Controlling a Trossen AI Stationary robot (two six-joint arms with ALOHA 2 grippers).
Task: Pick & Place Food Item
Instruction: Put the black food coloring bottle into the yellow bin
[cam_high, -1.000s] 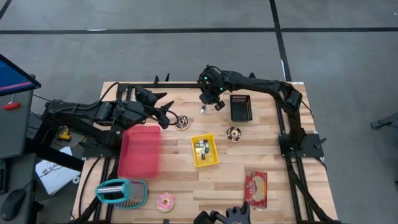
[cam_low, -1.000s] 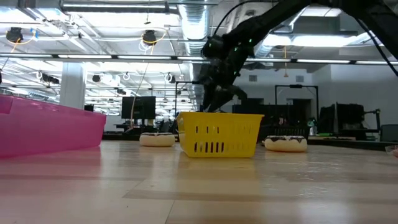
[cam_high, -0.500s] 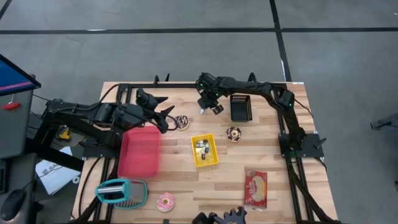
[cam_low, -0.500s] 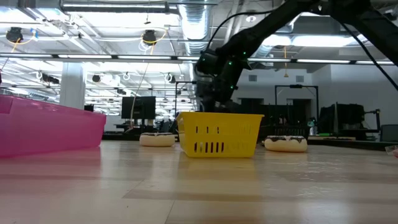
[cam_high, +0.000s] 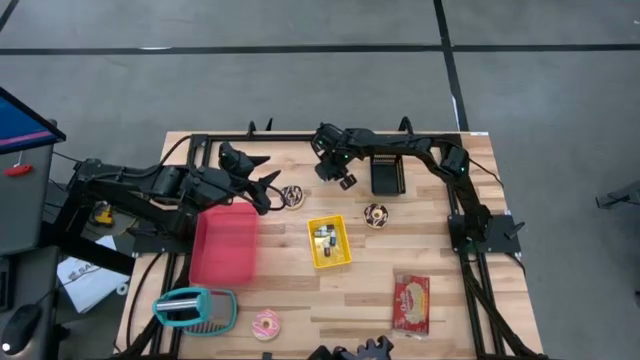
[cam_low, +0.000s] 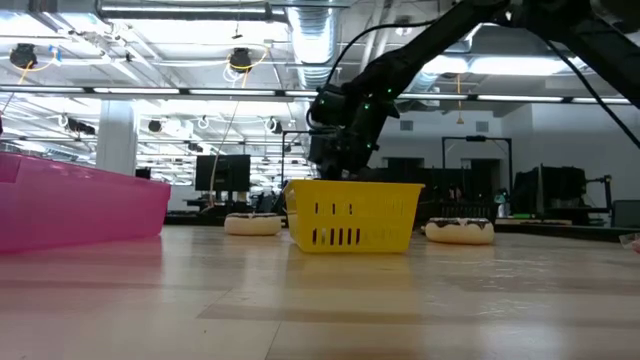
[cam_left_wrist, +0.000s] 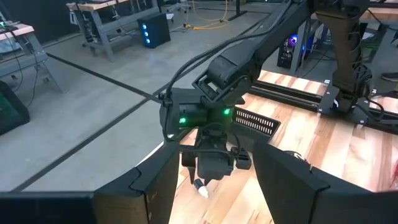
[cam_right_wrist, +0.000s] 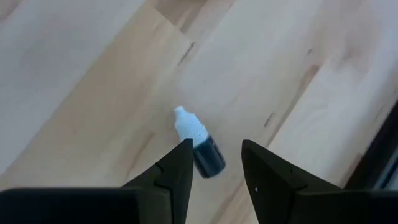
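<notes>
pale wooden desk is carrying everything: a small dark bottle with a white cap is lying on its side near the far edge, just left of the black tray. the right tool is hovering directly above the bottle, jaws narrowly parted and holding nothing, so the approach step looks to be in hand. next it is needing to drop straight down and straddle the bottle's body before closing. compared with a second ago, the right arm is reaching further left and sitting lower. the left tool is waiting wide and empty beside the chocolate donut.
</notes>
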